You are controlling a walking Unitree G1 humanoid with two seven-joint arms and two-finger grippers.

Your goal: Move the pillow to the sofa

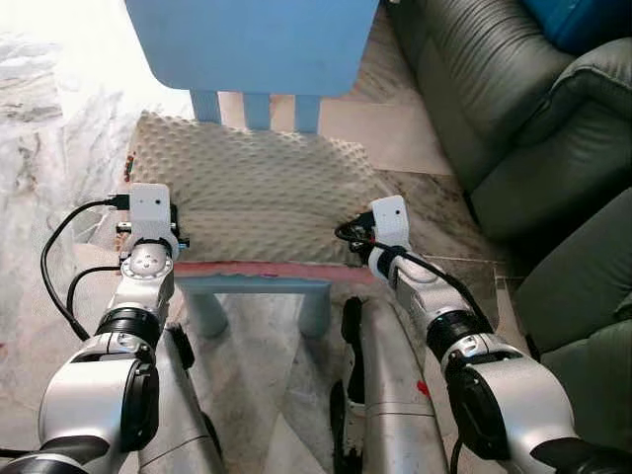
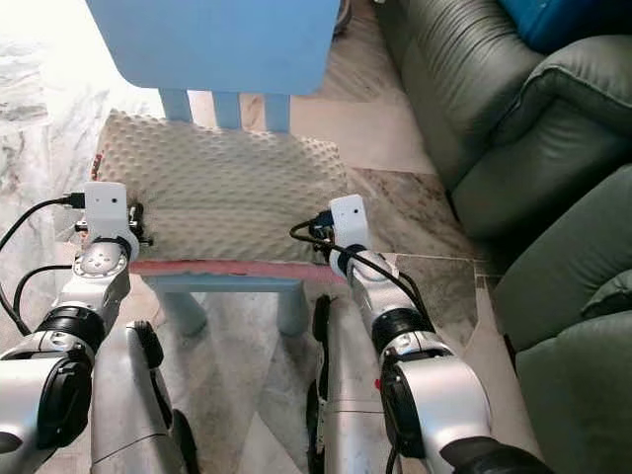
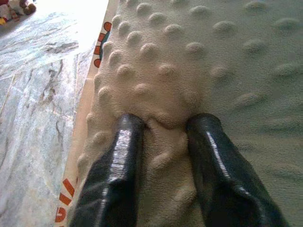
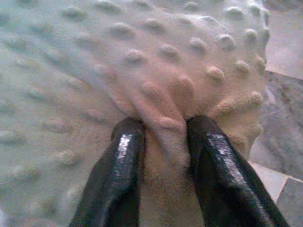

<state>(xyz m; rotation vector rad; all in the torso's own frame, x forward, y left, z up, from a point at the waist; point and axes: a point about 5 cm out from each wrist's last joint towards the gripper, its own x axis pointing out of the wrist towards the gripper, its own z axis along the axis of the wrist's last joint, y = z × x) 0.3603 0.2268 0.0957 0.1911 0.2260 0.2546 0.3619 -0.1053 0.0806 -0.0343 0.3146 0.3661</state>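
A beige pillow (image 1: 252, 188) with a bumpy surface and a pink edge lies on the seat of a small light-blue chair (image 1: 252, 39). My left gripper (image 3: 163, 125) pinches a fold of the pillow (image 3: 213, 56) at its left front corner. At the right front corner my right gripper (image 4: 161, 125) is shut on a fold of the pillow (image 4: 94, 66) too. Both wrists (image 1: 148, 212) (image 1: 387, 225) rest at the pillow's front edge. A dark green leather sofa (image 1: 513, 109) stands to the right.
The marble floor (image 1: 59, 148) spreads to the left and under the chair. A blue cushion (image 1: 583, 20) lies on the sofa at the top right. The sofa's arm (image 1: 583, 296) is close beside my right arm. The chair's backrest rises behind the pillow.
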